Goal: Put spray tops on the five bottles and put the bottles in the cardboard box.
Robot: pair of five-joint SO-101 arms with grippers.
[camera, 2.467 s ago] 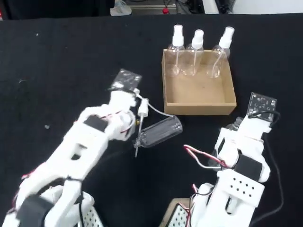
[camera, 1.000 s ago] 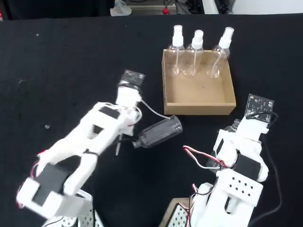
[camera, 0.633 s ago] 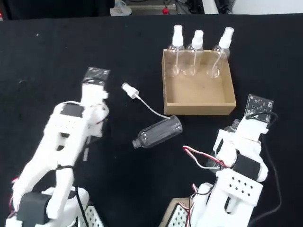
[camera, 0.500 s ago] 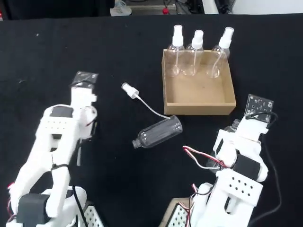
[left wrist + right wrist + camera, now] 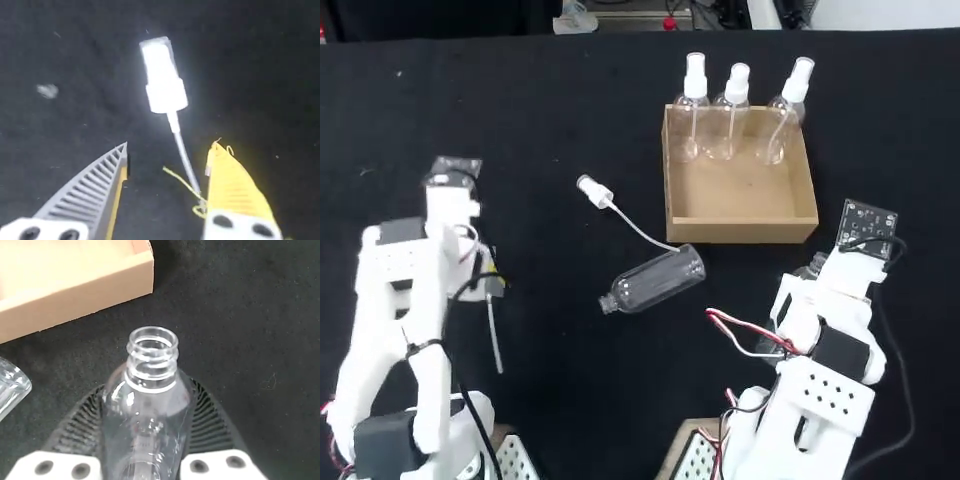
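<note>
1. Worktop [image 5: 520, 90]: black.

2. Box [image 5: 740, 228]: cardboard, open-topped, at 1 o'clock from the worktop's middle.

3. Capped bottles, three [image 5: 695, 125] [image 5: 730, 128] [image 5: 782, 125]: clear, each with a white spray top. They stand upright in a row inside the box along its 12 o'clock wall.

4. Lying bottle [image 5: 652, 279]: clear, uncapped, on its side at the worktop's middle. Its neck points to 8 o'clock. Its base lies just beside the box's 7 o'clock corner, apart from it.

5. Loose top [image 5: 592, 190]: white, on the worktop at 9 o'clock from the box. Its thin tube curves toward 4 o'clock and ends at the lying bottle's base.

6. Left arm [image 5: 405, 290]: at 8 o'clock on the worktop, well apart from the loose top and the lying bottle. The left jaws stand open and grip nothing. In the left wrist view a white spray top [image 5: 162, 80] lies on the worktop ahead of them. Its tube runs up beside the yellow jaw; contact cannot be told, nor whether this is item 5.

7. Right arm [image 5: 830, 340]: at 5 o'clock, near the box's 5 o'clock corner. The right jaws are closed on the held bottle [image 5: 150, 375].

8. Held bottle: clear, neck open and uncapped, clasped on both sides of its body, just outside the box.
</note>
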